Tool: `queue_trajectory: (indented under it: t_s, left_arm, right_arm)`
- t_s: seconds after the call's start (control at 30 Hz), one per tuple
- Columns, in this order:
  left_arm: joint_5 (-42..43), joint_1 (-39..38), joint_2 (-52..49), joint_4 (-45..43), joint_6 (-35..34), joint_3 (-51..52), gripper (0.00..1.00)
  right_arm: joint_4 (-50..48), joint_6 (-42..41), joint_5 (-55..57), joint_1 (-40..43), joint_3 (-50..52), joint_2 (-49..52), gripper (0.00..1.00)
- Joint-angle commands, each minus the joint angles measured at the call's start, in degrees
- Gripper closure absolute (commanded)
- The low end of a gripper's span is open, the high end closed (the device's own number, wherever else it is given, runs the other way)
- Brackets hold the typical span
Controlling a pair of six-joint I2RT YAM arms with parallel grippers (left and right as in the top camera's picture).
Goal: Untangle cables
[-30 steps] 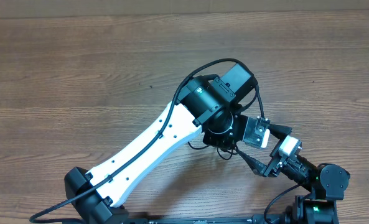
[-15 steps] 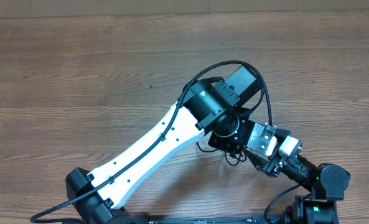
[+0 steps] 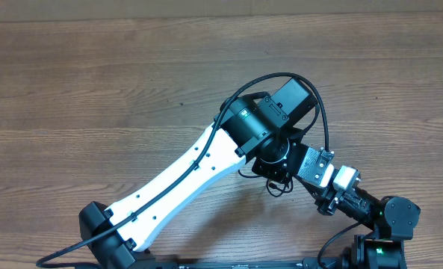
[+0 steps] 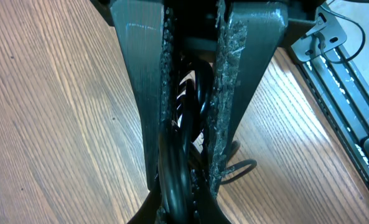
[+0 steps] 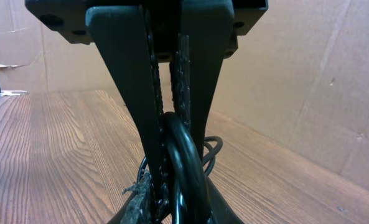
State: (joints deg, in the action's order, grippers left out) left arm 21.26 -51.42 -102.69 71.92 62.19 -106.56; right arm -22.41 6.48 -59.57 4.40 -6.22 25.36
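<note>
The cables (image 4: 185, 134) are a bundle of thin black cords under the two wrists, near the table's front right. My left gripper (image 4: 184, 186) is shut on the bundle, and strands run up between its fingers (image 4: 144, 93). One loop (image 4: 241, 167) pokes out to the right on the wood. My right gripper (image 5: 175, 180) is nearly shut on a black cable (image 5: 183, 155) of the same bundle, with a loop (image 5: 213, 148) lying behind it. In the overhead view only small loops of the cables (image 3: 279, 188) show beneath the left wrist (image 3: 270, 131); both grippers' tips are hidden there.
The white left arm (image 3: 184, 175) crosses from the front left to the middle. The right arm (image 3: 363, 203) reaches in from the front right corner. A thick black arm cable (image 3: 322, 119) arcs over the left wrist. A cardboard wall (image 5: 308, 74) stands behind the wooden table (image 3: 94, 90).
The right gripper has barely moved but has nearly closed its jaws on the cables. The left wrist has shifted slightly right and stays shut.
</note>
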Motion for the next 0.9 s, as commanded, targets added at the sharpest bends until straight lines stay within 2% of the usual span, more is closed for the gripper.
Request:
queue_trajectory:
  t_s: [0.0, 0.17, 0.27, 0.43, 0.53, 0.87]
  left_arm:
    - [-3.85, -0.26, -0.04, -1.49, 0.76, -1.55, 0.96]
    - [-5.86, -0.26, -0.04, -1.92, 0.79, -1.55, 0.96]
    - [-7.58, -0.26, -0.04, -1.90, 0.76, -1.55, 0.96]
    - [-9.57, -0.20, -0.04, -1.92, 0.81, -1.55, 0.96]
    - [-9.62, 0.09, -0.04, -1.95, 0.79, -1.55, 0.96]
    - [-8.11, 0.13, -0.04, -1.95, 0.79, -1.55, 0.96]
  right_arm:
    - [0.02, -0.39, -1.86, -0.22, -0.66, -0.11, 0.84]
    - [0.24, -0.39, -1.84, -0.22, -0.66, -0.11, 0.74]
    - [0.22, -0.39, -1.84, -0.22, -0.66, -0.11, 0.61]
    - [0.22, -0.39, -1.84, -0.22, -0.66, -0.11, 0.58]
    - [0.22, -0.37, -1.86, -0.22, -0.66, -0.11, 0.64]
    - [0.24, -0.37, -1.84, -0.22, -0.66, -0.11, 0.95]
